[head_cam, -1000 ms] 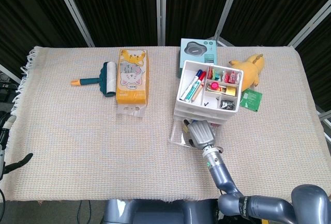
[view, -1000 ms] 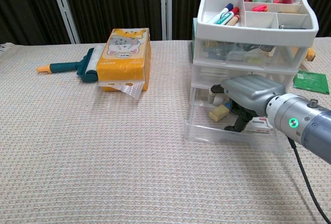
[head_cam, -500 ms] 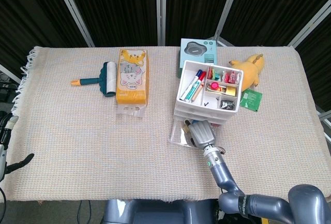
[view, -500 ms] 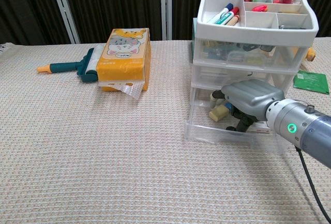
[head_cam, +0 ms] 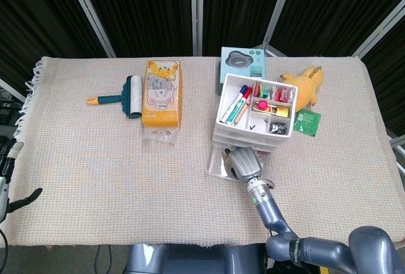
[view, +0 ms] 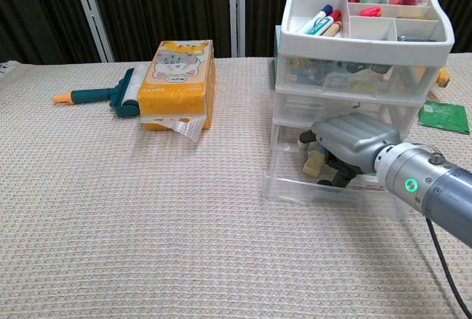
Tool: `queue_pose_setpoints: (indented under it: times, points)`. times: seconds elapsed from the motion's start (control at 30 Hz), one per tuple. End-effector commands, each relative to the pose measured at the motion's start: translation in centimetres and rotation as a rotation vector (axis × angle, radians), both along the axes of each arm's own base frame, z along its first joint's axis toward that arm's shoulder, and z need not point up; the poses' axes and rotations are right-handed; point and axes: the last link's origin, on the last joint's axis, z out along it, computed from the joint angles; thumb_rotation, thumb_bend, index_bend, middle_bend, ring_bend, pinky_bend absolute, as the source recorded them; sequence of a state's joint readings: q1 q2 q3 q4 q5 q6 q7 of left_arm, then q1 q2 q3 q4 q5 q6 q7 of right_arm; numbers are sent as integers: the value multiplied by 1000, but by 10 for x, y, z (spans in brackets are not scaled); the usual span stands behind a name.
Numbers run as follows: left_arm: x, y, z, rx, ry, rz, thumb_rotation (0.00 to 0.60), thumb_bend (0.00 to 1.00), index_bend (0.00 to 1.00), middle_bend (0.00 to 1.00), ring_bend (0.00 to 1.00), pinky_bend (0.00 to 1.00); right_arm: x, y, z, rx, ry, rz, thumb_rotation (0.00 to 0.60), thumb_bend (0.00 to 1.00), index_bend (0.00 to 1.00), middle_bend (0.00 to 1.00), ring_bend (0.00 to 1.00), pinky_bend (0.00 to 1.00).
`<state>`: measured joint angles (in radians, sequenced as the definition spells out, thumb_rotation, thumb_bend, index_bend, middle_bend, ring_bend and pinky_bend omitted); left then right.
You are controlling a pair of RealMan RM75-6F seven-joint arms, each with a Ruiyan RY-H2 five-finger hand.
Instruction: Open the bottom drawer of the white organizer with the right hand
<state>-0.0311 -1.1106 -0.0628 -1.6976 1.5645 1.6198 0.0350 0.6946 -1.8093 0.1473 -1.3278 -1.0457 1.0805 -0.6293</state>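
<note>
A: Where is the white organizer (head_cam: 254, 114)?

B: Right of centre in the head view, on the woven cloth over the tabletop (head_cam: 95, 160). In the chest view it fills the upper right, with its open top tray (view: 366, 18) holding markers and small bits.

A: And the bottom drawer (view: 335, 180)?

B: Pulled out toward the lower edge of the frame, so its clear front wall stands forward of the two drawers above it. Small items lie inside, a pale block among them.

A: What is the right hand (view: 348, 144) doing?

B: It sits over the open drawer, grey back uppermost, with dark fingers (view: 341, 174) curled down inside the drawer behind its front wall. Whether they press on the wall or on an item I cannot tell, so I cannot say if it holds anything.

A: The left hand?

B: Only a dark part at the lower left edge of the head view, too little to judge.

A: Anything else around?

B: An orange tissue pack (head_cam: 161, 92) left of centre, a teal lint roller (head_cam: 124, 96) touching its left side, a teal box (head_cam: 242, 64) behind the organizer, a yellow plush toy (head_cam: 305, 83) and a green packet (head_cam: 307, 121) to its right.
</note>
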Motion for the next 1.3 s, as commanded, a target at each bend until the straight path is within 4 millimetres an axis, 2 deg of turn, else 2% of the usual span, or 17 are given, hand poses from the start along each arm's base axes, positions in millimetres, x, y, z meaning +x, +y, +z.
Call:
queue_pose_setpoints:
  times: [0.03, 0.43, 0.77, 1.0, 1.3]
  points:
    - [0, 0, 0, 0, 0, -1, 600, 67, 0, 0, 0, 0, 1, 0, -1, -4, -5, 2, 600, 21, 424, 1000, 1000, 719]
    - [0, 0, 0, 0, 0, 1, 600, 67, 0, 0, 0, 0, -4, -6, 1, -35, 40, 22, 600, 22, 413, 1000, 1000, 717]
    - [1, 0, 0, -2, -1, -2, 600, 67, 0, 0, 0, 0, -4, -6, 4, -62, 47, 49, 600, 62, 457, 1000, 1000, 717]
    - [1, -1, 0, -2, -3, -3, 600, 67, 0, 0, 0, 0, -5, -5, 1, -53, 35, 44, 600, 68, 480, 1000, 1000, 717]
    - [0, 0, 0, -4, -2, 0, 600, 68, 0, 0, 0, 0, -4, -6, -4, -45, 28, 57, 600, 74, 455, 1000, 1000, 716]
